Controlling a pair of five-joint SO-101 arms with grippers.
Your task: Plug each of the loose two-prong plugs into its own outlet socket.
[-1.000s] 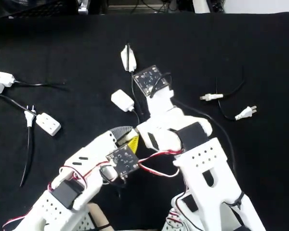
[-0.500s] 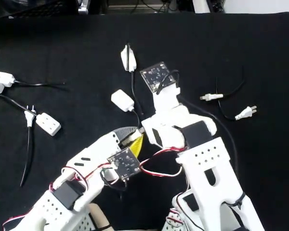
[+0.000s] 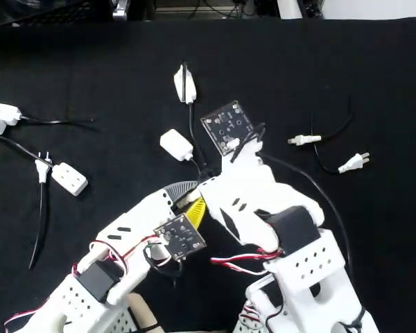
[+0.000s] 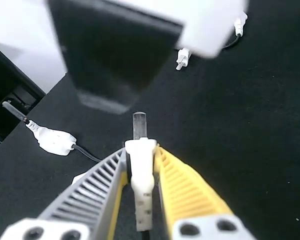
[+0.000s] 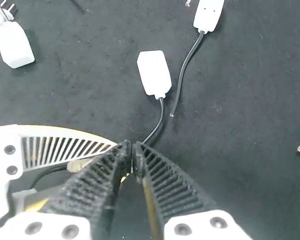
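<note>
1. Near the middle of the black table (image 3: 374, 76), the left gripper (image 4: 140, 151) pinches a white plug (image 4: 141, 190) between its grey and yellow fingers.
2. The plug's long axis runs along those fingers. Its prongs (image 4: 139, 125) stick out past the tips and point far and to the right, roughly toward two loose plugs (image 3: 306, 139) (image 3: 353, 163) lying well apart on the right.
3. Just beside it, the right gripper (image 5: 133, 148) is pressed together, apparently on nothing; a thin black cord (image 5: 157, 120) lies on the table below its tips.
4. That cord leads to the nearest socket (image 3: 175, 144), which lies flat, a little far and left of both grippers. Its long axis runs far-left to near-right, with the cord end toward the grippers. I cannot tell where its slots are.
5. So the socket sits left of the line the prongs follow. The plug probably has to swing left and meet the socket's end away from the cord.
6. Farther off, a second socket (image 3: 184, 83) lies with its long axis running near to far.
</note>
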